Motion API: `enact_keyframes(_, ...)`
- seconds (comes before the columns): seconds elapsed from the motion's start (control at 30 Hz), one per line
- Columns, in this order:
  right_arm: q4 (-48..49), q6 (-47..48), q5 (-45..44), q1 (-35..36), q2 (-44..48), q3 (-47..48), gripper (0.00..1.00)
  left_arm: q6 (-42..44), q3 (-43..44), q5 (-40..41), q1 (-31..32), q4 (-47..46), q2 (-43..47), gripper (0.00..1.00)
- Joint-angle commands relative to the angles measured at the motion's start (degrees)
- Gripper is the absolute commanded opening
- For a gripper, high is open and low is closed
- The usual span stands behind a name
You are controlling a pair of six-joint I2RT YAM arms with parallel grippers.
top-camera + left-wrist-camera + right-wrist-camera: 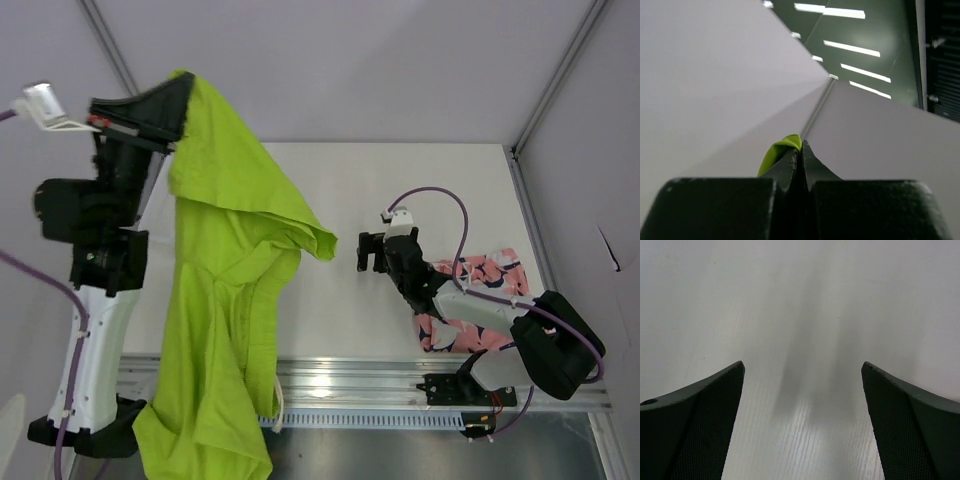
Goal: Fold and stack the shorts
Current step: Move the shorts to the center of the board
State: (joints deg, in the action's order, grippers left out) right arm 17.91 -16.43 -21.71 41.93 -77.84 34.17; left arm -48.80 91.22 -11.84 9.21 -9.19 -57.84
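Where the near rail [400, 385] edges the table, the lime green shorts [225, 300] drape down, hung from the raised left gripper [182, 92], which is clamped on one corner. Pink printed shorts [490, 272] lie crumpled under the right arm. Beyond them the right gripper [372, 252] hovers over bare tabletop [440, 180], jaws spread wide.

Left arm is standing tall on its base, forearm reaching up. Left gripper [183, 92] is sitting at the top of the reach, jaws pressing tight together and pinching a fold of the green shorts [781, 148]. Right arm is lying low, stretching forward and leftward from its base. Right gripper [366, 252] is pointing mostly forward and partly down, fingers [700, 410] standing wide apart and gripping nothing.
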Motion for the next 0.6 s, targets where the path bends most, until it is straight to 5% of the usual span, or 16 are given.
enact_keyframes(0.0, 3.3, -0.4, -3.9, 0.3, 3.3, -0.6, 0.99, -3.5, -12.9, 0.3, 4.8, -6.0, -0.2, 0.0)
enact_keyframes(0.23, 3.2, -2.7, -6.7, -1.2, 6.8, -2.7, 1.0, -1.4, -29.1, 8.0, 15.9, -12.9, -4.2, 0.0)
enact_keyframes(0.43, 3.3, -3.7, -6.3, -2.6, 8.8, -4.0, 0.99, 3.0, -22.6, 12.7, 17.1, -6.2, -13.5, 0.0)
enact_keyframes(0.47, 3.3, -3.7, -6.2, -2.6, 9.1, -4.3, 1.0, 3.8, -18.7, 13.4, 17.2, -5.0, -14.4, 0.07)
enact_keyframes(0.5, 3.3, -3.8, -6.1, -2.6, 9.2, -4.3, 0.99, 5.3, -17.3, 13.4, 17.1, -0.8, -16.2, 0.25)
enact_keyframes(0.53, 3.3, -3.7, -6.1, -2.8, 9.2, -4.2, 1.0, 5.6, -14.3, 13.3, 17.1, 2.1, -17.4, 0.68)
enact_keyframes(0.57, 3.2, -3.8, -5.7, -2.9, 9.0, -4.1, 0.99, 6.2, -12.1, 12.6, 17.1, 4.8, -18.3, 0.82)
